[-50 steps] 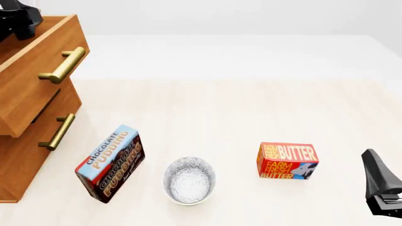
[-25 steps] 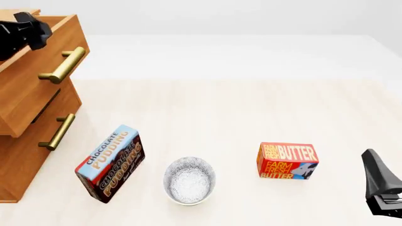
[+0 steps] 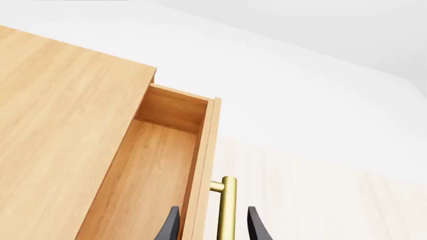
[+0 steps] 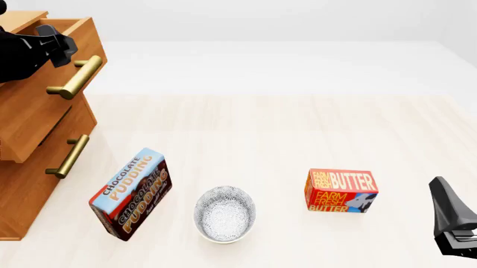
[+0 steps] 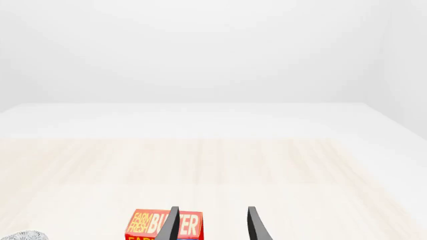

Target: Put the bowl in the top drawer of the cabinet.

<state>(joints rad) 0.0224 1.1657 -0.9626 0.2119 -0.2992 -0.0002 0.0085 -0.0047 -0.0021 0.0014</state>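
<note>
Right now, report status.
Left tool open, straddling top drawer handle. Right tool open, idle. Bowl on table, between pudding box and butter box.

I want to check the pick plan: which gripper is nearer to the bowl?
Right. The right gripper waits beyond the butter box from the bowl; the left gripper is up at the top drawer.

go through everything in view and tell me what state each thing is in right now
top drawer: partly open, empty.
lower drawer: closed.
bowl: upright on table, empty.
pudding box: standing tilted.
butter box: upright.
left tool: open, straddling the top handle.
right tool: open, holding nothing.
</note>
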